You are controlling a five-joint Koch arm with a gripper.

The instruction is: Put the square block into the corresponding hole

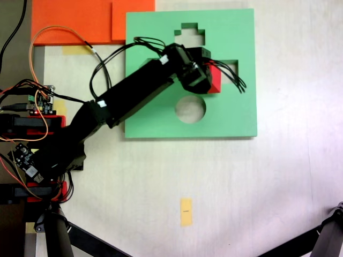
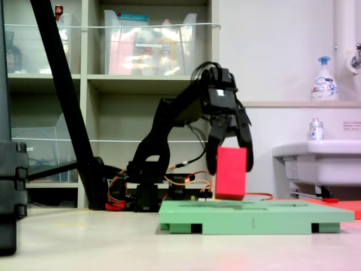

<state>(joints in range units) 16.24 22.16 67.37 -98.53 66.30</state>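
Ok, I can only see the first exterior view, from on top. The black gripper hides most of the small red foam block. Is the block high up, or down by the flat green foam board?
Observer: Low down. In the second exterior view, the small red foam block has its bottom edge about level with the top of the flat green foam board. I cannot tell if it has entered the square hole.
Operator: Is it tipped over?
Observer: No, it stands close to upright.
Operator: Is it being held properly?
Observer: The black gripper has one finger down each side of the block, pinching it.
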